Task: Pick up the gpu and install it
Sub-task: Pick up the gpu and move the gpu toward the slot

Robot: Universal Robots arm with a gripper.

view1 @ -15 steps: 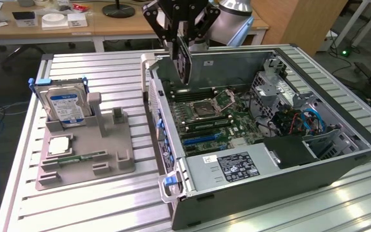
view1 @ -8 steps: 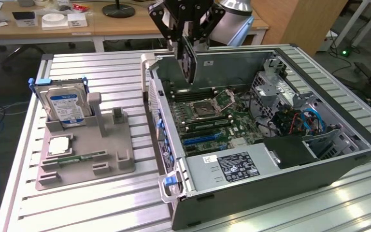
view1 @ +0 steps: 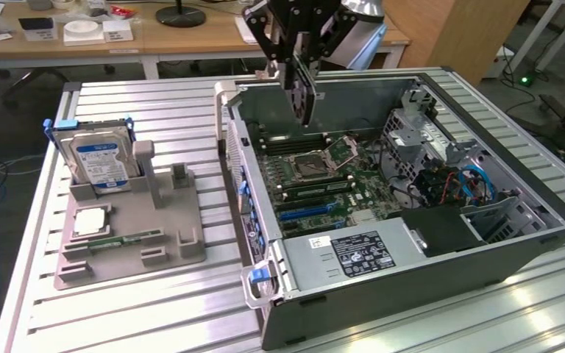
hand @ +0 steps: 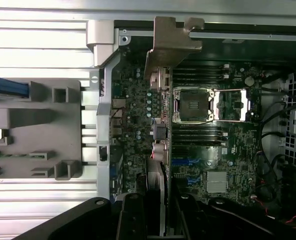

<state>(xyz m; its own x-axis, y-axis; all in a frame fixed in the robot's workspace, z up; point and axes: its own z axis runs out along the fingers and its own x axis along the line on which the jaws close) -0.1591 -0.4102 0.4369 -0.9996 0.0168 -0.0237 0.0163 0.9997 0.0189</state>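
Black hand (view1: 297,70). Black gpu (view1: 307,103), pale metal bracket (hand: 170,45). Silver drive (view1: 88,140), blue-white label (view1: 103,165). Grey holder (view1: 130,228). Tabletop (view1: 145,309) silver, ribbed stripes. Case (view1: 410,301) dark grey. Board (view1: 337,184) green, blue slots (view1: 307,212), blue cables (view1: 479,180). Silver supply (view1: 307,268), black sticker (view1: 369,254).

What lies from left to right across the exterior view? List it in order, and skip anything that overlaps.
hard drive → gpu, held by the gripper above the open case → blue cables
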